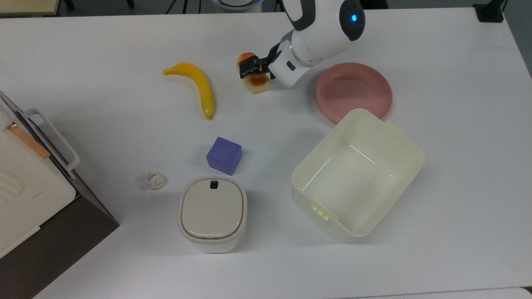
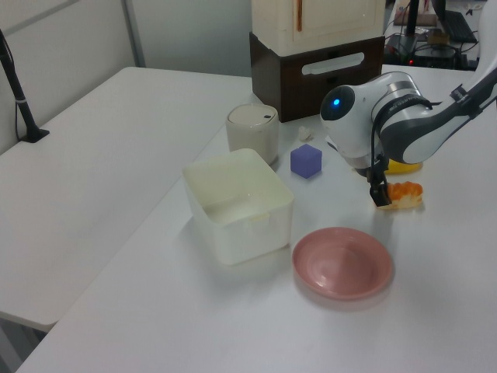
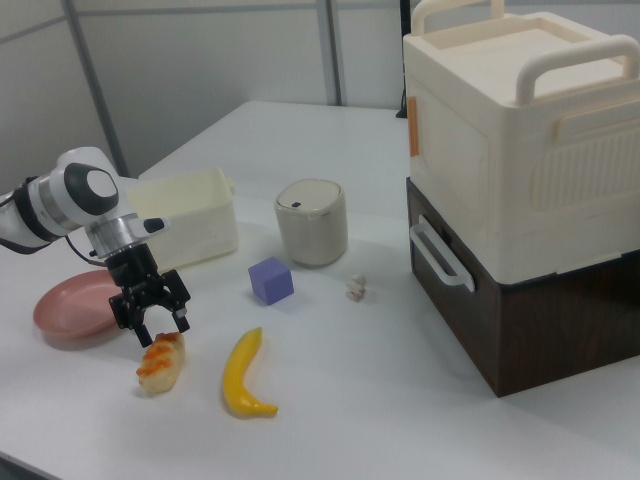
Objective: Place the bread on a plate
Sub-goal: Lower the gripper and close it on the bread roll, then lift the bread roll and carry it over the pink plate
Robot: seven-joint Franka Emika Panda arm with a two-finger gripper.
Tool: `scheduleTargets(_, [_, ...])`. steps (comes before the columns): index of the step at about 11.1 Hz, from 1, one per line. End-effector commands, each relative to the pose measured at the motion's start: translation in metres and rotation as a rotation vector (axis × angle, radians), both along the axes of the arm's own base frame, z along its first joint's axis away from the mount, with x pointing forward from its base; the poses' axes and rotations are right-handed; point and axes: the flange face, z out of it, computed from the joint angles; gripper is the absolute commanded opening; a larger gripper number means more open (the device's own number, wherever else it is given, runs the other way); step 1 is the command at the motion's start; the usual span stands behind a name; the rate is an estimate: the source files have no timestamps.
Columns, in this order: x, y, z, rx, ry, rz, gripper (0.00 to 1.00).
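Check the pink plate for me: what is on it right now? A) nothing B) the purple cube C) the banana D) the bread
A. The pink plate lies bare, while the bread sits on the table under the open gripper, the purple cube stands apart near the lidded canister, and the banana lies on the table too.

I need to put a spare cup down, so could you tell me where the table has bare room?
The widest bare stretch lies at the top view's right, beyond the plate and tub. Another runs along the near edge below the tub and canister. It is crowded around the bread, pincer and plate.
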Motion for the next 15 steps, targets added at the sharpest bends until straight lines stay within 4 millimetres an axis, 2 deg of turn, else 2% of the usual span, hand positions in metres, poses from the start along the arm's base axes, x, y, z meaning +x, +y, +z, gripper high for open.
scheduleTargets(1, [0.001,-0.004,-0.004,-0.008,-0.023,-0.003,0.70])
scheduleTargets(2, [0.001,-0.003,-0.010,-0.018,-0.015,0.004,0.31])
scheduleTargets(3, [0.001,-0.003,-0.013,-0.034,-0.013,0.017,0.07])
scheduleTargets(4, [0.001,-0.003,-0.014,-0.036,-0.014,0.018,0.00])
scheduleTargets(6, [0.003,-0.004,-0.012,-0.029,-0.011,0.036,0.00])
scheduleTargets(8, [0.016,-0.006,0.006,-0.005,-0.023,0.052,0.00])
scheduleTargets(9, [0.025,-0.009,0.022,0.010,-0.053,0.036,0.00])
scheduleTargets(10, [0.038,-0.014,0.046,0.034,-0.091,0.030,0.00])
scheduleTargets(12, [0.056,-0.022,0.118,0.195,-0.133,-0.067,0.00])
scheduleTargets(13, [0.060,-0.025,0.148,0.281,-0.163,-0.133,0.00])
scheduleTargets(14, [0.059,-0.026,0.168,0.370,-0.199,-0.186,0.00])
scheduleTargets(15, [0.063,-0.036,0.185,0.456,-0.266,-0.261,0.00])
